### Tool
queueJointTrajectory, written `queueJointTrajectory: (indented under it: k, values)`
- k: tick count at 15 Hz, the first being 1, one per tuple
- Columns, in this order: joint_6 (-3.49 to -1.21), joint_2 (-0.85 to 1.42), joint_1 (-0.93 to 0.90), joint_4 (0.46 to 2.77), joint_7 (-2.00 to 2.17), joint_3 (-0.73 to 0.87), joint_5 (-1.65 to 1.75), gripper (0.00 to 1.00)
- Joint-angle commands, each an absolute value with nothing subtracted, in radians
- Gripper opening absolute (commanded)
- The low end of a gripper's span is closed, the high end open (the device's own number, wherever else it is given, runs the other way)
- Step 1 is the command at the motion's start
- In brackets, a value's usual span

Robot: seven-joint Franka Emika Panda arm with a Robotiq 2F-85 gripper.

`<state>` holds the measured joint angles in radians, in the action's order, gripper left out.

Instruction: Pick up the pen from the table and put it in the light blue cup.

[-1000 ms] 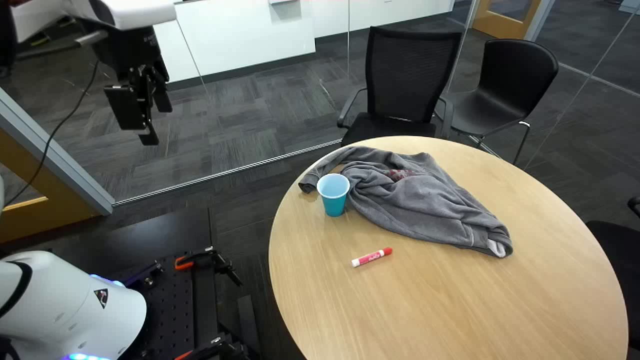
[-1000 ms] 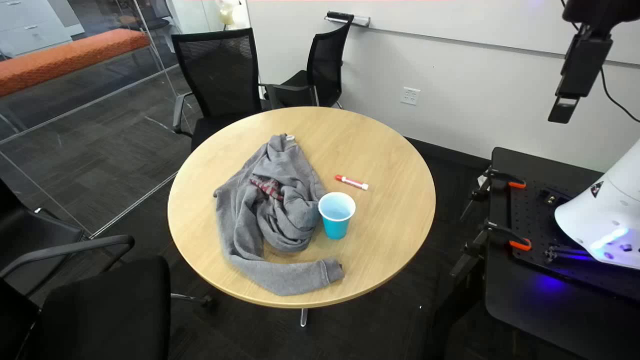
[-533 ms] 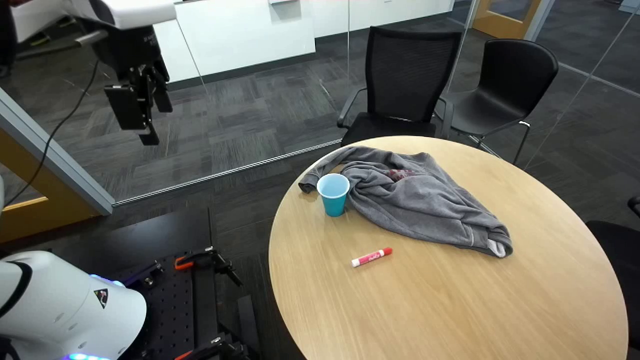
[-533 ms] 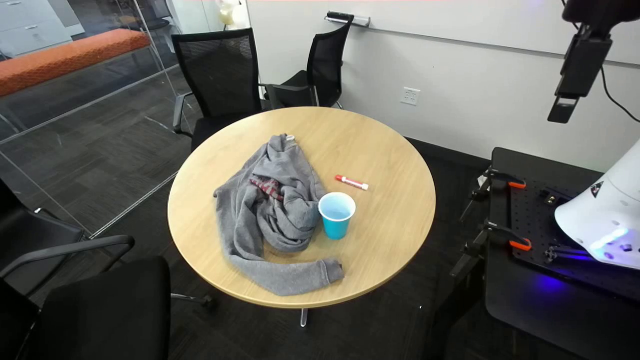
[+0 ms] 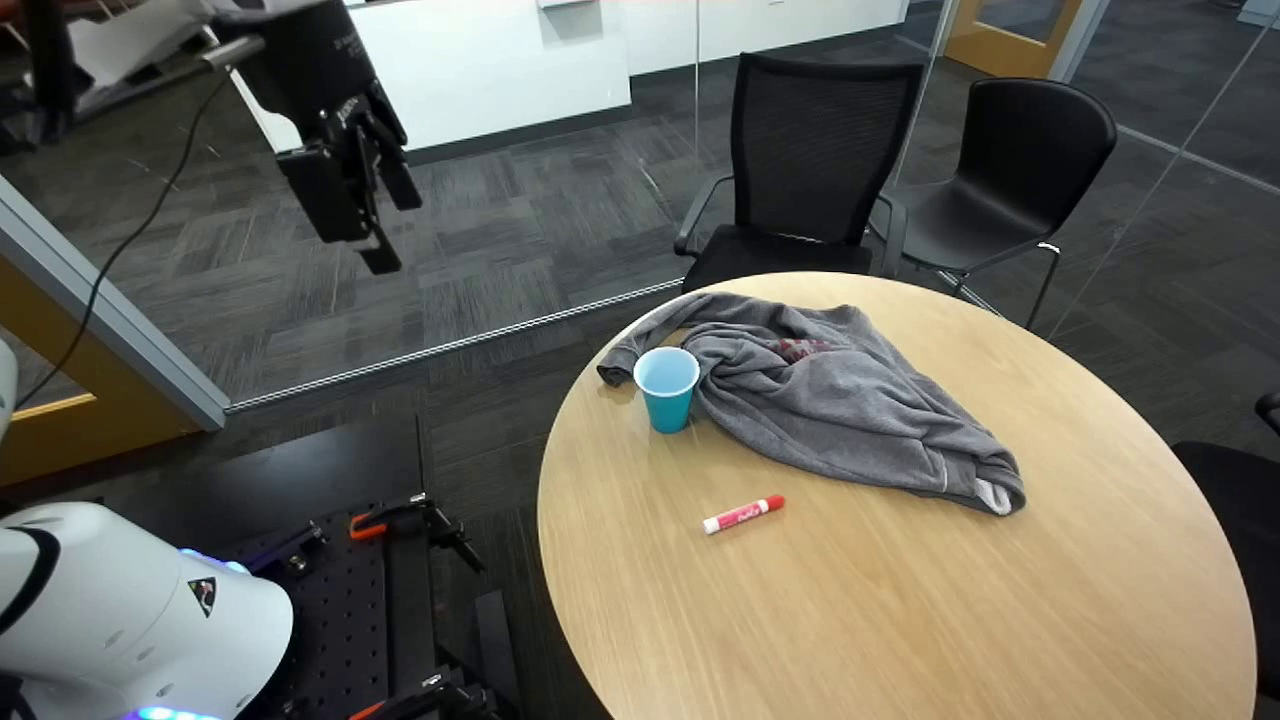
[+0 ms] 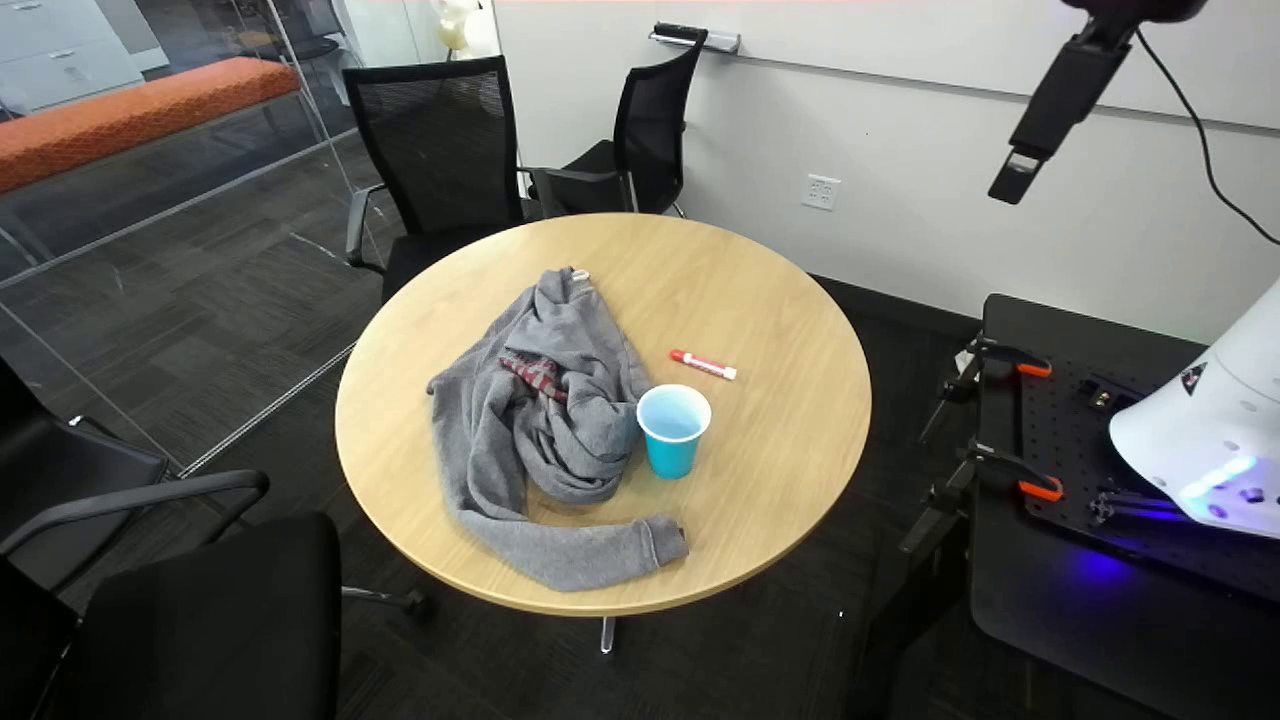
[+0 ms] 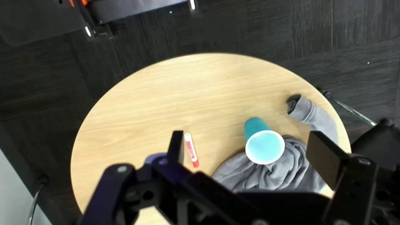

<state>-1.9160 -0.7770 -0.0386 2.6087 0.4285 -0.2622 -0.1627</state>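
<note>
The pen is a red and white marker (image 5: 743,514) lying flat on the round wooden table (image 5: 900,620); it also shows in an exterior view (image 6: 703,365) and in the wrist view (image 7: 191,150). The light blue cup (image 5: 667,388) stands upright beside a grey garment, also in an exterior view (image 6: 673,432) and the wrist view (image 7: 265,147). My gripper (image 5: 395,232) is open and empty, high in the air and off to the robot's side of the table. In the wrist view the open fingers (image 7: 247,136) frame the cup, with the marker near the left finger.
A crumpled grey garment (image 5: 840,390) lies on the table against the cup. Black chairs (image 5: 810,160) stand around the table. The robot's black stand (image 6: 1100,560) with orange-tipped clamps (image 6: 1040,488) is apart from the table. A wall (image 6: 900,180) rises behind the arm.
The arm was still between the two earlier frames. Now the gripper has moved toward the table, slightly upward, and tilted; it remains open. Marker, cup and garment have not moved.
</note>
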Motion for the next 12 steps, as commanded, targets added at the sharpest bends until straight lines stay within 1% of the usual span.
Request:
queueJointTrajectory:
  k: [1, 12]
  values:
    - [-2.053, -0.687, 0.02, 2.596, 0.474, -0.278, -0.094, 1.0]
    - [-2.485, -0.281, 0.146, 2.554, 0.521, -0.236, 0.146, 1.0]
